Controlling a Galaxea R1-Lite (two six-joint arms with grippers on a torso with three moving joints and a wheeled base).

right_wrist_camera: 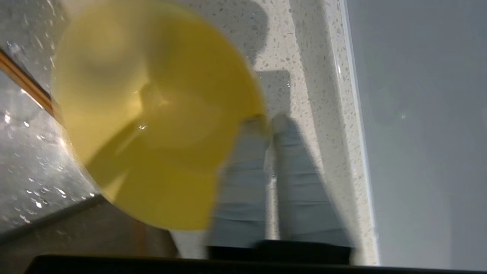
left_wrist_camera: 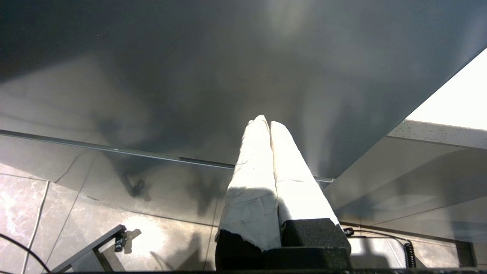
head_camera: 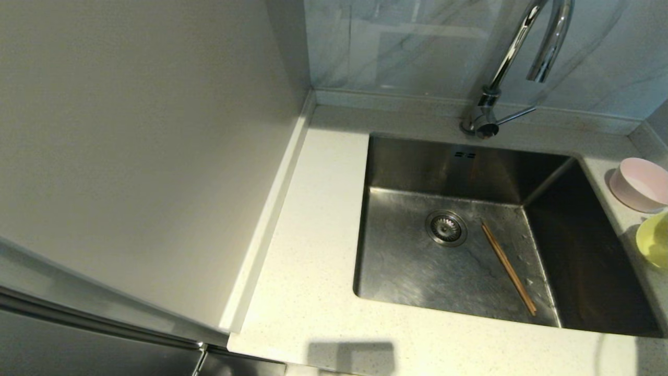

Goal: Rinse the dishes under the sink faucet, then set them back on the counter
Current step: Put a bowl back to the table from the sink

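The yellow-green bowl [head_camera: 655, 237] is at the far right edge of the head view, above the counter [head_camera: 313, 250] beside the sink [head_camera: 412, 271]. In the right wrist view the yellow-green bowl [right_wrist_camera: 152, 114] fills the space close ahead, and my right gripper [right_wrist_camera: 271, 121] is opening at its rim, over the speckled counter [right_wrist_camera: 304, 76]. The pale pink bowl [head_camera: 641, 184] stands on the counter behind it. The brown chopsticks [head_camera: 509, 267] lie on the sink floor right of the drain. The chrome faucet [head_camera: 503, 62] rises behind the sink. My left gripper [left_wrist_camera: 266, 123] is shut and parked low.
A plain grey-beige wall panel [head_camera: 130, 130] stands along the left of the counter. The round strainer drain [head_camera: 446, 227] is in the middle of the basin floor. The left wrist view shows a dark cabinet front [left_wrist_camera: 190, 76] and tiled floor [left_wrist_camera: 57, 213].
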